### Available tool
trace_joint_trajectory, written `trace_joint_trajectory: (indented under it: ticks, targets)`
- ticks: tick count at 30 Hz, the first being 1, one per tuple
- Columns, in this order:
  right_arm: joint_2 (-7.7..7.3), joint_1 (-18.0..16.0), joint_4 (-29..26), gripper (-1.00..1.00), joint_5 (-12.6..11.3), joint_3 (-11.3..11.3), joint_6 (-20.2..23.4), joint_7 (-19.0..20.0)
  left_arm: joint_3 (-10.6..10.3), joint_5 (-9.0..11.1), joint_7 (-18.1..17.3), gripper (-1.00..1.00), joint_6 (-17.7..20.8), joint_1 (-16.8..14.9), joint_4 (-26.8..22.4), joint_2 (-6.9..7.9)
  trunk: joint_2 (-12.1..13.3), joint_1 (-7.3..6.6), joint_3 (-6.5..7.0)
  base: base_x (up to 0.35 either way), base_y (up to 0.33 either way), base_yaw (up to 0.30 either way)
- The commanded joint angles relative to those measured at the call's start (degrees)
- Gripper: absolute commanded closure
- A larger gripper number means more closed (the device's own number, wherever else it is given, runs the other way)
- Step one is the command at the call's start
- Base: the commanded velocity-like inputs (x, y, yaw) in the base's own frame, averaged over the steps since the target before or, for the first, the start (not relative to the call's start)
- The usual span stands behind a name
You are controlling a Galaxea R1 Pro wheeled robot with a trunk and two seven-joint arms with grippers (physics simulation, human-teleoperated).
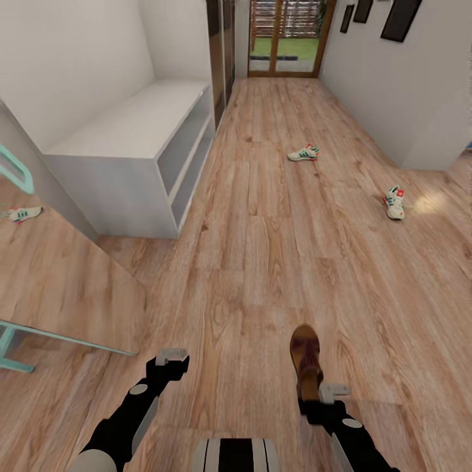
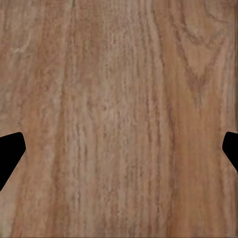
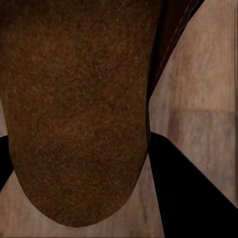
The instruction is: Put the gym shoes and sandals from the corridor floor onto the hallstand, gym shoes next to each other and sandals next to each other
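A dark brown sandal (image 1: 305,357) points away from me low over the corridor floor (image 1: 275,262), its heel end in my right gripper (image 1: 313,401), which is shut on it. In the right wrist view the sandal (image 3: 79,99) sits between the two black fingers (image 3: 191,198). Two gym shoes lie apart on the planks: one (image 1: 303,153) mid-corridor, the other (image 1: 394,202) further right. My left gripper (image 1: 172,359) hangs open over bare floor, fingertips (image 2: 10,153) wide apart. A light grey low unit (image 1: 131,131) with two open tiers stands at left; I cannot tell whether it is the hallstand.
A teal-framed mirror (image 1: 13,170) leans at the far left and reflects a sneaker. A glass door (image 1: 285,36) closes the far end of the corridor. White walls run along both sides, with dark picture frames (image 1: 400,16) on the right one.
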Motion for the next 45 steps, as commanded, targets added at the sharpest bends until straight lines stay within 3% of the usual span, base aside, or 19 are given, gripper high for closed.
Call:
trace_joint_trajectory:
  ticks: [1,16,22,34,45]
  targets:
    - [-0.01,0.0,-0.1,1.0,-0.18,-0.01,0.35,-0.1,0.03,-0.04,-0.13,-1.0,0.23,0.0,-0.06,0.0,0.0,-0.03,0.29,0.0,0.0,0.0]
    - [-0.14,0.0,-0.02,1.0,-0.19,-0.02,0.34,-0.13,-0.01,0.03,-0.13,-1.0,0.14,0.0,0.0,0.0,0.2,-0.42,5.03,0.0,0.0,0.0]
    - [-0.19,0.03,0.1,1.0,-0.22,-0.02,0.34,-0.14,0.02,0.05,-0.12,-1.0,0.14,0.0,0.0,0.0,2.61,-1.74,6.68,0.0,0.0,0.0]
    - [-0.2,0.03,0.12,1.0,-0.22,-0.02,0.34,-0.19,-0.05,0.02,-0.05,-1.0,0.12,0.0,0.0,0.0,2.61,-1.74,7.79,0.0,0.0,0.0]
    - [-0.26,0.03,0.07,1.0,-0.22,-0.06,0.34,-0.18,-0.21,0.05,-0.06,-1.0,0.14,0.0,0.0,-0.08,2.61,-1.74,7.98,-0.13,-0.094,0.0]
